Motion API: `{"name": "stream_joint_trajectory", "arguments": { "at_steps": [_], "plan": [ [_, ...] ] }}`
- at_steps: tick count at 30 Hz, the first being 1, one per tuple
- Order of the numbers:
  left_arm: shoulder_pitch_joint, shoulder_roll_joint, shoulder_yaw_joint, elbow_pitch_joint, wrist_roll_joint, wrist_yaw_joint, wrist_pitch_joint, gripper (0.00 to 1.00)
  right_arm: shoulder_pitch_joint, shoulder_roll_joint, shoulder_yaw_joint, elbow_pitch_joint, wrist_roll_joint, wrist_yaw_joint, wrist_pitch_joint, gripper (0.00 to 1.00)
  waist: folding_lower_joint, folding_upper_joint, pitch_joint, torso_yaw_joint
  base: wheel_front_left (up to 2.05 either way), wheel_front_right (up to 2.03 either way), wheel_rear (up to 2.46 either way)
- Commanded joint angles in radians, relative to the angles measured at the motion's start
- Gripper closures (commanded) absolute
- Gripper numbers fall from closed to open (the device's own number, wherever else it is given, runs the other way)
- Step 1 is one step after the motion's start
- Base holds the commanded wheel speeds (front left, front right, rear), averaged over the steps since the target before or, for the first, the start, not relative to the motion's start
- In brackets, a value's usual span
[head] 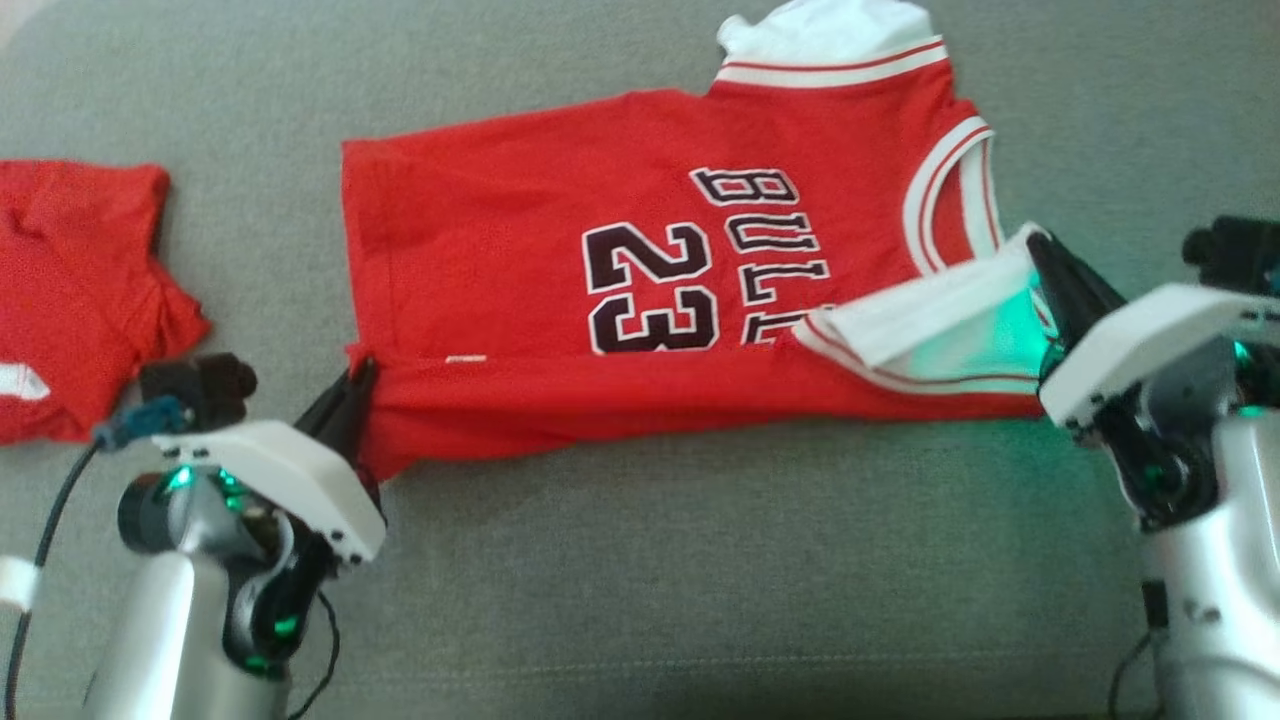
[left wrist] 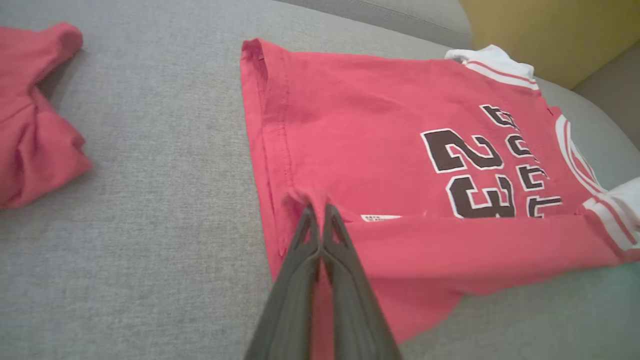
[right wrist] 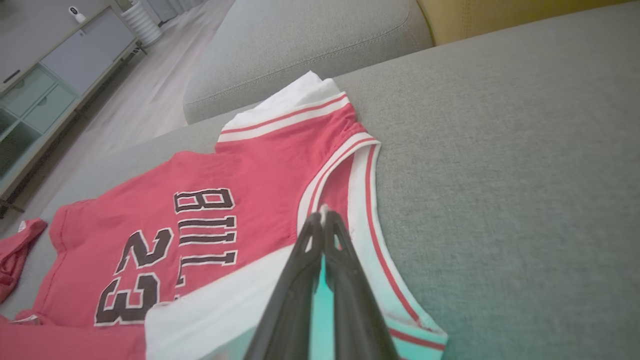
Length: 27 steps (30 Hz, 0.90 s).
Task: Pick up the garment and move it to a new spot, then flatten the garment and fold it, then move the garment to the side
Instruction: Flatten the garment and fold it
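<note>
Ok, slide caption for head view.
Left end effector and right end effector pinch the red basketball jersey, half-folded, on grey fabric sofa.

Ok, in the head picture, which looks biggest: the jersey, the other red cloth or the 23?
Largest to smallest, as they look there:
1. jersey, by far the biggest.
2. red cloth, though the picture's left edge cuts it off, so its full size is hidden.
3. 23, the smallest.

Wears white angular wrist housings (head: 290,470) over silver rounded forearms (head: 150,620), glows green at black joints, ends in long dark tapered fingers (head: 340,410) on left tool (head: 363,372) and right tool (head: 1037,243), trails a thin black cable (head: 48,520).
</note>
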Motion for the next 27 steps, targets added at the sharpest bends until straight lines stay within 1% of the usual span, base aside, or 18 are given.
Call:
{"name": "stream_joint_trajectory", "arguments": {
  "at_steps": [1, 3, 4, 5, 6, 8, 9, 13, 16, 19, 22, 27],
  "plan": [
    [-0.055, 0.017, 0.044, -0.008, -0.006, -0.008, -0.008, 1.00, -0.050, -0.017, 0.032, 0.009, 0.009, -0.001, -0.028, 1.00, 0.0000, 0.0000, 0.017, 0.013, 0.00, 0.00, 0.00],
    [-0.077, 0.010, 0.042, 0.028, -0.012, -0.013, -0.024, 1.00, -0.084, -0.021, 0.046, 0.062, 0.021, -0.001, -0.062, 1.00, 0.0000, 0.0000, 0.028, 0.020, 0.00, 0.00, 0.00],
    [-0.087, 0.006, 0.038, 0.048, -0.014, -0.016, -0.031, 0.82, -0.098, -0.022, 0.053, 0.085, 0.027, -0.001, -0.083, 1.00, 0.0000, 0.0000, 0.031, 0.023, 0.00, 0.00, 0.00],
    [-0.096, 0.001, 0.037, 0.068, -0.017, -0.019, -0.040, 0.53, -0.108, -0.021, 0.065, 0.104, 0.037, -0.001, -0.104, 0.59, 0.0000, 0.0000, 0.033, 0.025, 0.00, 0.00, 0.00],
    [-0.104, -0.003, 0.036, 0.085, -0.014, -0.018, -0.057, 0.00, -0.115, -0.022, 0.074, 0.117, 0.045, -0.001, -0.131, 0.01, 0.0000, 0.0000, 0.035, 0.026, 0.00, 0.00, 0.00],
    [-0.115, -0.012, 0.035, 0.113, -0.005, -0.017, -0.096, 0.00, -0.122, -0.029, 0.098, 0.137, 0.048, -0.001, -0.189, 0.00, 0.0000, 0.0000, 0.038, 0.027, 0.00, 0.00, 0.00],
    [-0.115, -0.012, 0.035, 0.113, -0.005, -0.017, -0.096, 0.00, -0.122, -0.029, 0.098, 0.137, 0.048, -0.001, -0.189, 0.00, 0.0000, 0.0000, 0.038, 0.027, 0.00, 0.00, 0.00],
    [-0.111, -0.028, 0.035, 0.128, 0.036, 0.004, -0.223, 0.00, -0.107, -0.044, 0.142, 0.139, 0.025, -0.001, -0.336, 0.00, 0.0000, 0.0000, 0.031, 0.022, 0.00, 0.00, 0.00],
    [-0.092, -0.039, 0.033, 0.110, 0.088, 0.040, -0.341, 0.00, -0.080, -0.057, 0.167, 0.118, -0.028, -0.001, -0.437, 0.00, 0.0000, 0.0000, 0.019, 0.014, 0.00, 0.00, 0.00],
    [-0.071, -0.046, 0.026, 0.078, 0.148, 0.082, -0.455, 0.00, -0.043, -0.066, 0.162, 0.076, -0.097, -0.001, -0.517, 0.00, 0.0000, 0.0000, 0.006, 0.009, 0.00, 0.00, 0.00],
    [-0.047, -0.050, 0.014, 0.047, 0.193, 0.110, -0.532, 0.00, 0.012, -0.060, 0.140, 0.018, -0.155, -0.001, -0.558, 0.00, 0.0000, 0.0000, -0.011, 0.003, 0.00, 0.00, 0.00],
    [0.013, -0.056, -0.004, 0.000, 0.243, 0.140, -0.575, 0.00, 0.138, -0.032, 0.097, -0.103, -0.222, -0.001, -0.555, 0.00, 0.0000, 0.0000, -0.039, -0.009, 0.00, 0.00, 0.00]
  ]
}}
